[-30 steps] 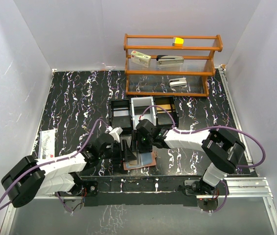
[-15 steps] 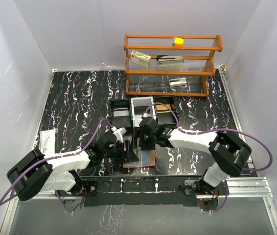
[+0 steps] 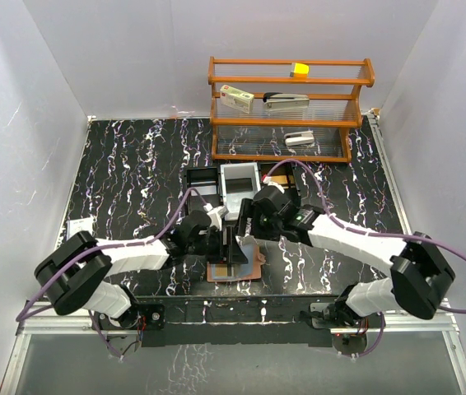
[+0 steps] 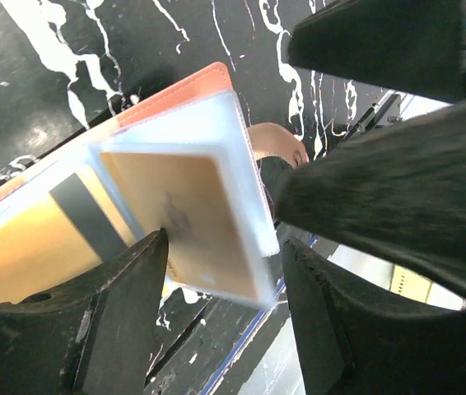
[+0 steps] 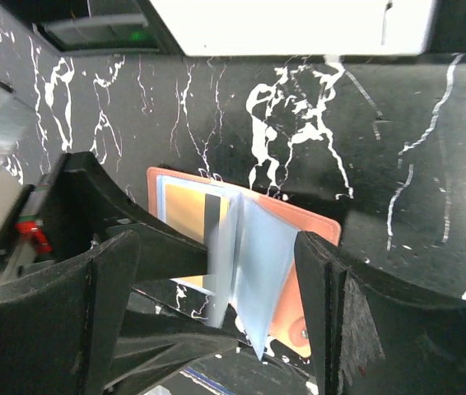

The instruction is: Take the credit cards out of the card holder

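The salmon-pink card holder (image 3: pixel 237 271) lies open near the table's front edge, its clear sleeves fanned upward. In the left wrist view its cover (image 4: pixel 192 86) frames a yellow-orange credit card (image 4: pixel 19 255) with a black stripe, and a second orange card (image 4: pixel 192 214) sits in a raised sleeve. My left gripper (image 4: pixel 225 243) is open, and that sleeve's lower edge lies loosely between its fingers. My right gripper (image 5: pixel 216 237) hangs open just above the holder (image 5: pixel 286 309), straddling the upright sleeves and the yellow card (image 5: pixel 184 210). Both grippers, left (image 3: pixel 226 248) and right (image 3: pixel 246 234), crowd over the holder.
A black three-part tray (image 3: pixel 203 179) stands just behind the grippers. Farther back, a wooden shelf (image 3: pixel 291 123) carries a cream-and-green box (image 3: pixel 237 99), a stapler (image 3: pixel 286 100) and a yellow block (image 3: pixel 300 70). A printed leaflet (image 3: pixel 79 224) lies at the left. The table's front edge is close below the holder.
My right gripper has opened wider and its arm has swung out to the right. The left gripper has pushed right, in under the sleeves. The sleeves now stand up from the holder.
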`<action>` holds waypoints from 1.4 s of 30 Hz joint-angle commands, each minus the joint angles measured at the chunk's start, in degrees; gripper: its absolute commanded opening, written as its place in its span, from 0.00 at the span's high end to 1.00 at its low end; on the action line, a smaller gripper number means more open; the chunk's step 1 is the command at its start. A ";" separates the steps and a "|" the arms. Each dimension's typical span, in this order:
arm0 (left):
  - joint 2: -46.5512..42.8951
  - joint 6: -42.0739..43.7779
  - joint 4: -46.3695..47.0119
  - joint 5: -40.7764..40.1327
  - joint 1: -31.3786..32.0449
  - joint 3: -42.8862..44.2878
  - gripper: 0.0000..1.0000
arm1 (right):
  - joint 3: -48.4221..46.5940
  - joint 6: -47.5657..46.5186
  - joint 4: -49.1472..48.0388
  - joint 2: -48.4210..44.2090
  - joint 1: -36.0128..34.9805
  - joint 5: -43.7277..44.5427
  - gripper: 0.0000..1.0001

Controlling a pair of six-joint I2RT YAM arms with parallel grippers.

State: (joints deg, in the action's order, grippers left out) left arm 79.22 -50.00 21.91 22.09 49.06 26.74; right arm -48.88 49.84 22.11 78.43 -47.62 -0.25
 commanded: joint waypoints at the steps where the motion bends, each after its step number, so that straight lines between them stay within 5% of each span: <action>1: 2.58 1.73 1.90 1.65 2.12 4.72 0.43 | 0.84 1.01 -2.39 -5.44 0.19 0.63 0.26; 7: -1.44 1.66 -1.59 -1.61 2.34 3.23 0.43 | 4.72 2.70 -7.54 -6.88 0.68 -5.33 0.33; 14: -14.18 1.46 -11.55 -11.53 2.34 -0.16 0.44 | 6.58 2.94 -11.77 -3.96 0.68 -11.54 0.56; 22: -12.06 1.57 -11.06 -11.99 2.36 1.24 0.44 | 9.06 1.81 -11.59 -0.11 0.69 -14.14 0.69; 29: -4.70 2.22 -8.16 -9.62 2.33 4.49 0.45 | 12.82 -0.41 -6.00 0.00 0.75 -5.92 0.69; 42: 2.47 0.25 -11.14 -12.13 2.36 5.84 0.47 | 16.18 -1.32 -7.64 1.80 0.95 -5.45 0.69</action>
State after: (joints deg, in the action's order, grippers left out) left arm 82.02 -48.71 12.36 11.29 51.13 32.80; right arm -35.16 49.80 13.74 79.42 -46.72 -9.39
